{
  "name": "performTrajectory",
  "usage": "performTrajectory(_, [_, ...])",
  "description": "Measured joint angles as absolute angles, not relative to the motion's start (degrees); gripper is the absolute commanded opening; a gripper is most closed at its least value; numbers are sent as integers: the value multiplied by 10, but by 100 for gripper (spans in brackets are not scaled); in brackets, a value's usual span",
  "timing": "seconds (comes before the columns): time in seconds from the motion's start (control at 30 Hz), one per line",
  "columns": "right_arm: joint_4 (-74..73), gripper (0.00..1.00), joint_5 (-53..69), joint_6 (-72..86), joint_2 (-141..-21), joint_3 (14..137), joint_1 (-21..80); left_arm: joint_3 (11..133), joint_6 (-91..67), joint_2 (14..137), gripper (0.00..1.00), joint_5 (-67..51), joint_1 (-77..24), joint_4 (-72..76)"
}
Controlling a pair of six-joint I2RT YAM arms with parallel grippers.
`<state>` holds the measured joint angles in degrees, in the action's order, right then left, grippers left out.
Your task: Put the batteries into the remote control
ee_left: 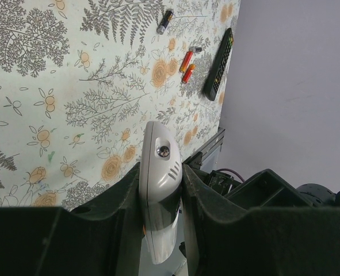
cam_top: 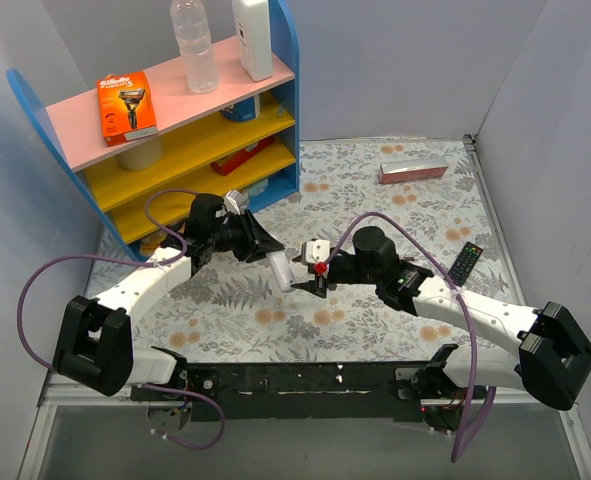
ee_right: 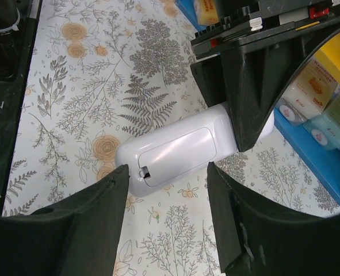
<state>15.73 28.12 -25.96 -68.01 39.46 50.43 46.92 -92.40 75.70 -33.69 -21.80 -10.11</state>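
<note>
In the overhead view we cannot make out the batteries (ee_left: 186, 60). Only the left wrist view shows them: two red cells and two darker ones (ee_left: 165, 21) lying at twelve o'clock, near a black remote (ee_left: 218, 63). The left end effector (ee_left: 161, 171) is clamped narrow on the white remote control (ee_left: 155, 138), whose near end is in view. The right wrist view alone shows the battery cover (ee_right: 178, 150), still in place. The right end effector (ee_right: 167, 168) stands wide, a finger on either side of the remote's end, though we cannot tell whether they touch it. A fern-print cloth covers the worktop (cam_top: 375, 210), grey walls (cam_top: 405, 60) enclose it, and a shelf unit (cam_top: 75, 128) stands at eleven o'clock.
</note>
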Motion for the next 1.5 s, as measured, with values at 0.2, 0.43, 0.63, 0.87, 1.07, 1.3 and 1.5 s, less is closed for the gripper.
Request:
performTrajectory(0.2, [159, 63, 272, -263, -688, 394, 507, 473, -926, 757, 0, -342, -218, -101])
performTrajectory(0.43, [168, 58, 269, -268, -691, 390, 508, 474, -925, 757, 0, -346, -217, -101])
performTrajectory(0.63, [169, 53, 270, -269, -695, 387, 508, 474, -922, 757, 0, -345, -215, -101])
performTrajectory(0.87, [170, 41, 271, -268, -696, 387, 510, 479, -910, 757, 0, -346, -214, -102])
performTrajectory(1.07, [178, 35, 270, -267, -705, 387, 510, 491, -890, 769, 0, -348, -214, -110])
performTrajectory(1.3, [182, 38, 270, -266, -712, 387, 511, 497, -882, 775, 0, -352, -215, -122])
performTrajectory(1.5, [183, 43, 270, -269, -714, 387, 511, 497, -882, 775, 0, -351, -215, -126])
